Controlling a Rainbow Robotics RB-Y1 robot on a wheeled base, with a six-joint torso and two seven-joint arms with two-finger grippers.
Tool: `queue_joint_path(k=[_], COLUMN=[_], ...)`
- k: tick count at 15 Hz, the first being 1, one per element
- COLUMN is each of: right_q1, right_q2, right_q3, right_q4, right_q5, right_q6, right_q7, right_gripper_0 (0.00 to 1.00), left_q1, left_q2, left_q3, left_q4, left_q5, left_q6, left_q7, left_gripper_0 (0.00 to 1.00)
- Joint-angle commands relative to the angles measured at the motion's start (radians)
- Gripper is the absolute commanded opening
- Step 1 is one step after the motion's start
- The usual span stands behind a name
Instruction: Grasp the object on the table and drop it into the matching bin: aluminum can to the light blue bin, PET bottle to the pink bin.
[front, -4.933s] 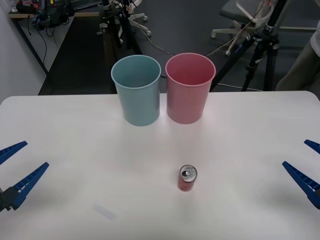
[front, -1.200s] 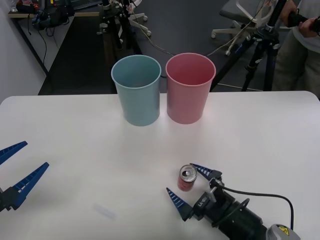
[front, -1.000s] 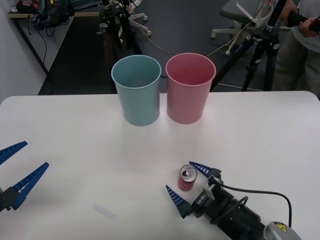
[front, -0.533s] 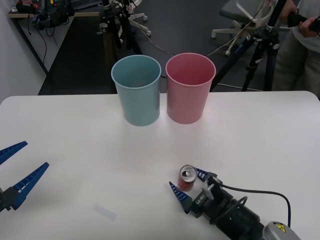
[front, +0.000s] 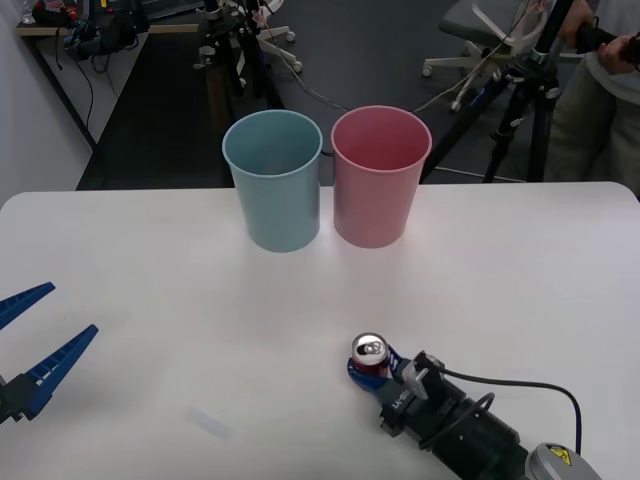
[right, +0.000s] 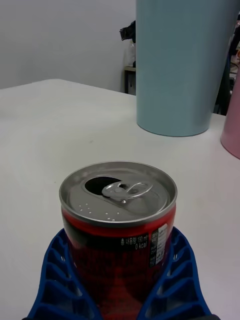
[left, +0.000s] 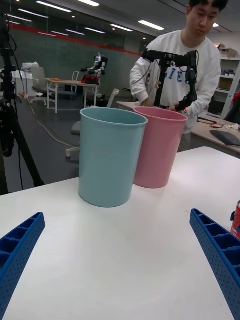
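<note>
So the tabletop (front: 150, 260) has two bins standing side by side toward the far edge, nearly touching. The light blue bin (front: 272, 180) is on the left and the pink bin (front: 380, 176) on the right, both upright. The can (front: 369, 356) stands upright on the near half, well apart from the bins and roughly in line with the pink one. The right pincer (front: 372, 366) comes in from the near right corner, with a finger on each side of the can, pressed against it. The left pincer (front: 30, 340) sits way off at the near left edge, spread wide, nothing between its fingers.
</note>
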Motion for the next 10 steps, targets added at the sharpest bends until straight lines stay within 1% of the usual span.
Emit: queue_joint_path(k=[1, 5, 7, 10], right_q1=[0.0, 0.005, 0.005, 0.005], right_q2=[-0.002, -0.014, -0.026, -0.045], right_q3=[-0.014, -0.024, -0.024, -0.024], right_q4=[-0.009, -0.066, -0.108, -0.184], right_q5=[0.0, 0.0, 0.015, 0.034], right_q6=[-0.032, -0.033, -0.033, -0.029], right_q7=[-0.012, -0.049, -0.13, -0.206], right_gripper_0=[0.0, 0.0, 0.0, 0.0], left_q1=[0.0, 0.0, 0.0, 0.0], left_q2=[0.0, 0.0, 0.0, 0.0], left_q3=[0.0, 0.0, 0.0, 0.0], left_q4=[0.0, 0.0, 0.0, 0.0], left_q5=[0.0, 0.0, 0.0, 0.0], left_q6=[0.0, 0.0, 0.0, 0.0], left_q7=[0.0, 0.0, 0.0, 0.0], left_gripper_0=[1.0, 1.0, 1.0, 1.0])
